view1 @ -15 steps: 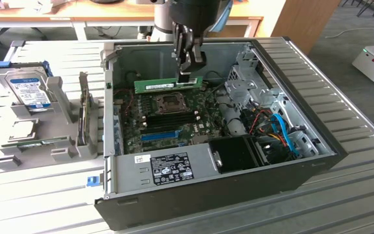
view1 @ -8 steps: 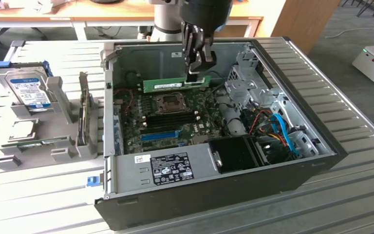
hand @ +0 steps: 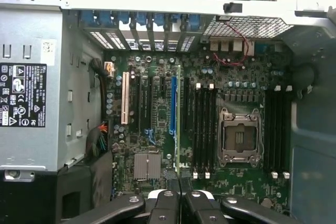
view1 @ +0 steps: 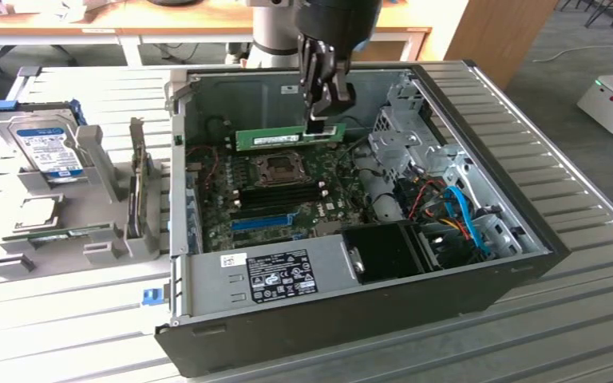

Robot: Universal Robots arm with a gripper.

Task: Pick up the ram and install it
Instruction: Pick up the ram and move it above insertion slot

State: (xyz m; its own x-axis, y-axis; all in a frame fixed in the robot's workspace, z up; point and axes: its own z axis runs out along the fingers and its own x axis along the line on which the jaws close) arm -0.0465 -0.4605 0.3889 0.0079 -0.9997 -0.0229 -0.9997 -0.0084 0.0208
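The ram, a long thin green board with small dark chips, hangs level above the motherboard inside the open computer case. My gripper is shut on the end of it toward the exterior view's right, and comes down from above. In the wrist view the ram shows edge-on as a thin green line running away from the gripper. It lies between the blue slot and a bank of black memory slots. The empty processor socket sits beyond those slots.
The case walls ring the motherboard, with a drive cage and cables on the exterior view's right. A labelled power supply fills the near side. A hard drive stands in a grey holder at the left.
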